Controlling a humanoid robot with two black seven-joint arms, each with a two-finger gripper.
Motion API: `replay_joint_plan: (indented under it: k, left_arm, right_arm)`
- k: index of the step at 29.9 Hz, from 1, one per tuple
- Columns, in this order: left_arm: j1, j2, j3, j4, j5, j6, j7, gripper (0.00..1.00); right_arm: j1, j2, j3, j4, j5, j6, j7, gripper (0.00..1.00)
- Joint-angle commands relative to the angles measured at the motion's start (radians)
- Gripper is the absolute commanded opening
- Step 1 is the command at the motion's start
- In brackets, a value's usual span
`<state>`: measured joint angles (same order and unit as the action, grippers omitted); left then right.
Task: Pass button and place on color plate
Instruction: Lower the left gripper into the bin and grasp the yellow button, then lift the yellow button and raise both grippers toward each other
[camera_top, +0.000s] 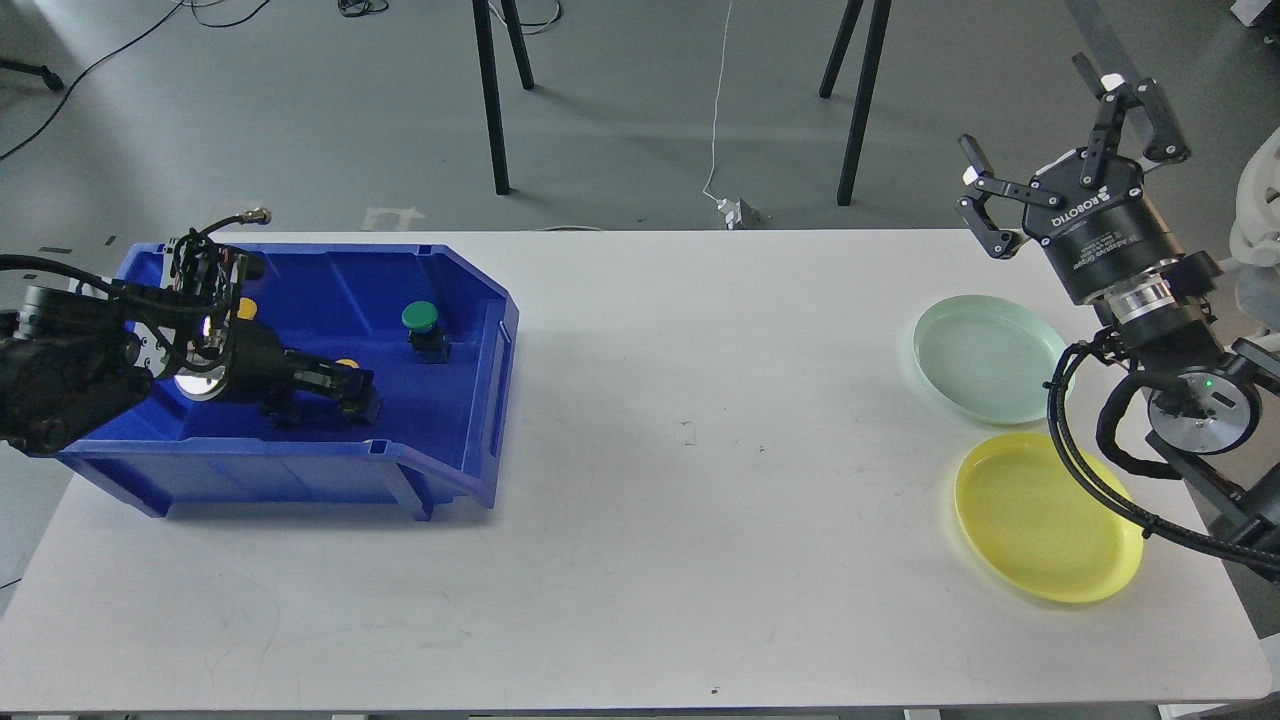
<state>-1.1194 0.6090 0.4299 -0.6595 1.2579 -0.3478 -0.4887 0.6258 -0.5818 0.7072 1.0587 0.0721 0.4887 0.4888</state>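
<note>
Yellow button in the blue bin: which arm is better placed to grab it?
Left. Its gripper is already inside the blue bin at the yellow button; the right gripper hangs open above the plates, far away.

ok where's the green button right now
In the head view, the green button sits on the left, inside the blue bin near its right wall, just beyond the left hand.

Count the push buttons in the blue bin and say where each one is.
3: green button at the bin's right; yellow one at left gripper; another yellow behind the arm. More may be hidden.
</note>
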Motion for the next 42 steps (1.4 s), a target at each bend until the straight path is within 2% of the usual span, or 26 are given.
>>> replay_joint_plan:
  k: [1, 5, 9, 15, 20, 24, 28, 35, 42]
  left_arm:
    - [-0.013, 0.011, -0.01, -0.028, -0.002, -0.002, 0.0, 0.19]
    - [-0.051, 0.064, -0.042, -0.11, -0.003, -0.016, 0.0, 0.18]
    - [-0.095, 0.173, -0.111, -0.28, -0.003, -0.028, 0.0, 0.18]
    - [-0.106, 0.346, -0.313, -0.494, -0.006, -0.141, 0.0, 0.18]
    - [-0.097, 0.451, -0.462, -0.635, -0.081, -0.141, 0.0, 0.18]
    - [-0.097, 0.471, -0.513, -0.678, -0.262, -0.141, 0.0, 0.18]
    - [-0.096, 0.434, -0.575, -0.695, -0.395, -0.141, 0.0, 0.18]
    - [-0.076, 0.24, -0.583, -0.689, -0.614, -0.141, 0.0, 0.18]
    - [-0.022, 0.078, -0.606, -0.669, -0.673, -0.067, 0.0, 0.18]
  right_arm:
    - [-0.001, 0.0, 0.0, 0.0, 0.0, 0.0, 0.0, 0.99]
    - [0.0, 0.007, 0.001, -0.006, 0.0, 0.0, 0.0, 0.99]
    - [0.0, 0.014, 0.014, -0.016, 0.0, 0.0, 0.0, 0.99]
    - [0.005, 0.062, 0.035, -0.051, 0.0, 0.0, 0.0, 0.99]
    - [0.025, 0.063, 0.031, -0.045, -0.011, 0.0, 0.0, 0.99]
    - [0.069, 0.088, 0.023, -0.04, -0.101, 0.0, 0.0, 0.99]
    - [0.094, 0.114, 0.023, -0.037, -0.245, 0.0, 0.0, 0.99]
    - [0.11, 0.177, 0.021, -0.014, -0.448, 0.0, 0.0, 0.97]
    - [0.172, 0.214, -0.067, 0.017, -0.545, 0.0, 0.0, 0.96]
